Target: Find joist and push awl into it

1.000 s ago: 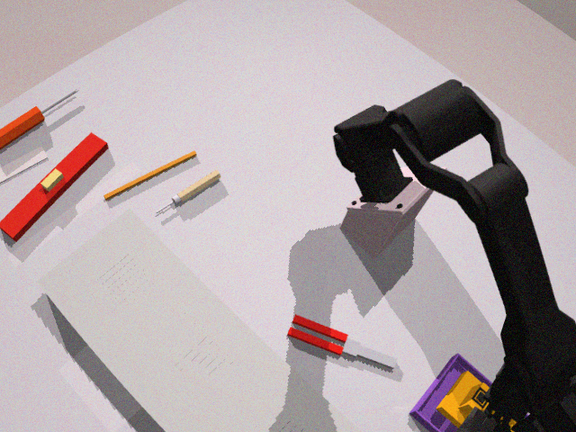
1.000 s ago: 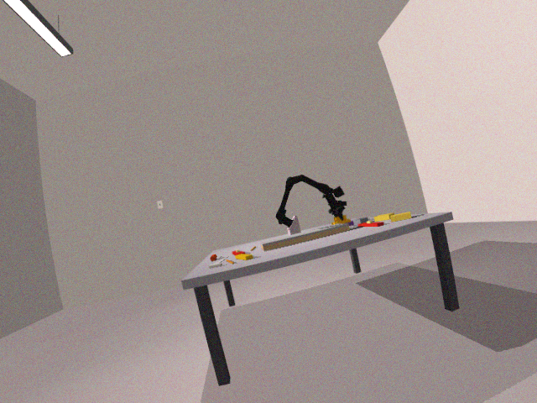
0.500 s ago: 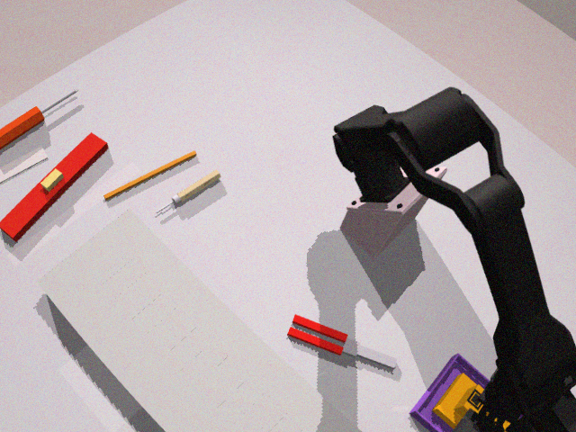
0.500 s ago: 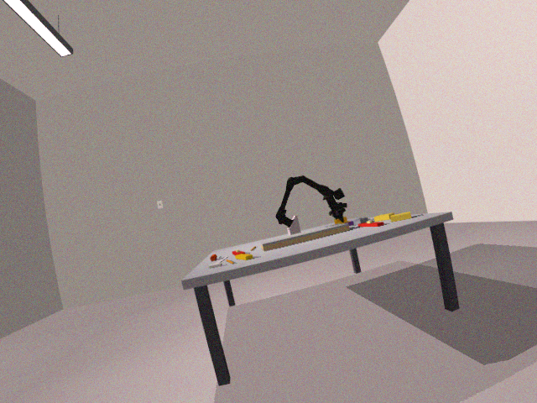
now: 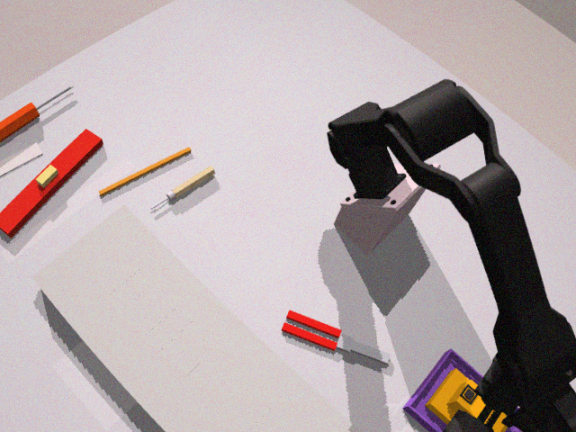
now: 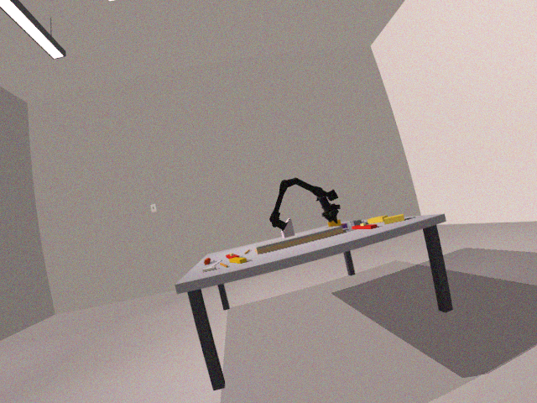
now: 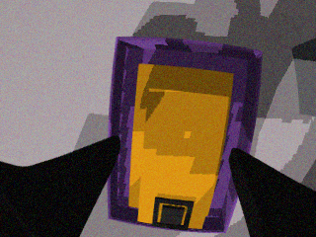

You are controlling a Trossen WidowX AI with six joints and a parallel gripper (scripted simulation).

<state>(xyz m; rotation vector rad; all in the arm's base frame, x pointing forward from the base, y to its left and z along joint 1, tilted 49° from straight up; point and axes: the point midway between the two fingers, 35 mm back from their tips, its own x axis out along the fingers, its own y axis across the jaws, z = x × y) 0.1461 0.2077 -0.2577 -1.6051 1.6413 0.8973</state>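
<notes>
The yellow stud finder (image 7: 181, 141) lay flat inside the purple tray (image 7: 125, 66), and the gripper (image 7: 174, 158) hung right above it with its jaws spread apart, one black finger (image 7: 73, 185) on each side, gripping nothing.

Arm (image 5: 507, 260) arched over, wrist seemingly pointing down, jaws spread wide

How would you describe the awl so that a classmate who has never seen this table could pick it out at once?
Start at the big pale floor panel on the table. Just beyond its far corner lie two slim tools side by side: a long orange pencil and the awl nearer the panel. The awl is the short one with a cream handle and thin metal spike.
</notes>
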